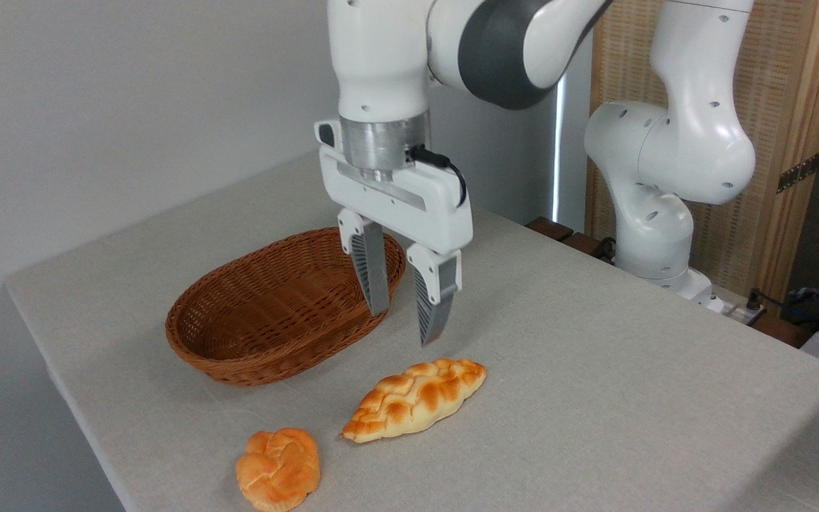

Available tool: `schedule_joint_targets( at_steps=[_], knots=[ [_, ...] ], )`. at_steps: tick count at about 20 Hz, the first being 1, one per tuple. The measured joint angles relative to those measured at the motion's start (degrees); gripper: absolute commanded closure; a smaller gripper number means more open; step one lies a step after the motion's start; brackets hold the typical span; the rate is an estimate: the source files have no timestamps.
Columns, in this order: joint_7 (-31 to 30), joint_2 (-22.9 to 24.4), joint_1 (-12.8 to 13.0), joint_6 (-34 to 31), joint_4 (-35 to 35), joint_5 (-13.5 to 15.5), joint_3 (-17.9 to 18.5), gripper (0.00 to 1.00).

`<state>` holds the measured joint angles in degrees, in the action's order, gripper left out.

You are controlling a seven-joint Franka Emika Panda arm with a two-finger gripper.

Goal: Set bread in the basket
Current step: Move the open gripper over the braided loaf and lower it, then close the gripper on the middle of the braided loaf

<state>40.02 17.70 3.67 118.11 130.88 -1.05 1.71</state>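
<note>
Grey tabletop [594,370] carries the empty basket [239,355] and, just beside it, the bread [415,398], lying diagonally, seemingly just forward of the unclenched, empty hand [404,323] hovering above.

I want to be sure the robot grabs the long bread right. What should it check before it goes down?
1. Pincer open: ok, fingers apart, holding nothing.
2. Braided loaf free to grab: ok, lies alone on the table.
3. Pincer right over the loaf: cannot tell from one view.
4. Small bun out of the way: ok, apart from the loaf.
5. Basket ready: ok, nothing visible inside.
</note>
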Motion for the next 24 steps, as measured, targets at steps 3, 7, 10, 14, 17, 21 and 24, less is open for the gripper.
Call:
schedule_joint_targets(
  at_steps=[3,7,10,14,17,21,24],
  knots=[
    [0.09,0.45,2.70,4.39,4.05,-4.45,4.12,0.00],
    [5.16,0.45,5.69,4.95,5.23,-6.99,9.07,0.00],
    [7.68,0.45,5.81,4.95,5.31,-7.01,10.52,0.00],
    [8.18,0.38,6.46,4.98,6.27,-7.02,10.82,0.00],
    [8.17,0.35,7.06,5.01,6.63,-7.02,10.82,0.00],
    [8.13,0.35,7.15,5.01,6.67,-6.45,10.83,0.00],
    [8.13,-0.11,7.63,5.01,7.01,-6.33,10.84,0.01]
  ],
)
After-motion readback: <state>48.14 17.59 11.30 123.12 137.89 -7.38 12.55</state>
